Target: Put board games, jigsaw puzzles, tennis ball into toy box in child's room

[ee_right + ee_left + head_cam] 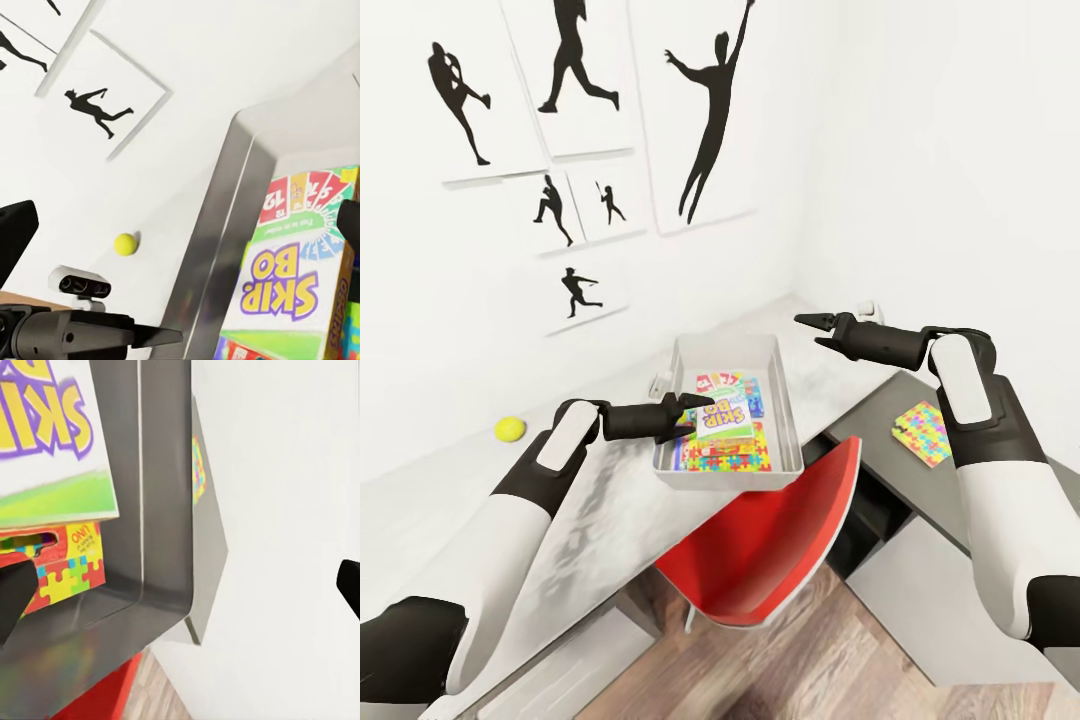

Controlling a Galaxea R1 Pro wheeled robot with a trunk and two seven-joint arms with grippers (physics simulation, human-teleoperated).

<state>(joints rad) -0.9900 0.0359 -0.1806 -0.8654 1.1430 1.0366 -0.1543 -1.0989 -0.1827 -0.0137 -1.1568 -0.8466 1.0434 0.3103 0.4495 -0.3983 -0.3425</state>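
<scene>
The SKIP-BO box (720, 420) lies in the toy box (792, 400) near the left gripper (682, 409), which is open and empty. The right gripper (807, 325) hovers parted. 1 jigsaw puzzle (923, 433) and the tennis ball (510, 429) remain outside, probably next.

Toy box part filled, ball and one puzzle outside.

Toy box (785, 400) holds the SKIP-BO box (720, 420) atop a jigsaw puzzle (735, 462); tennis ball (510, 429) lies far left, second puzzle (923, 433) right.

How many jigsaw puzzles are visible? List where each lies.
2. One multicoloured interlocking-piece puzzle square lies in the pale grey plastic toy box, partly under game boxes; the other lies on the dark grey cabinet. More may be hidden.
</scene>
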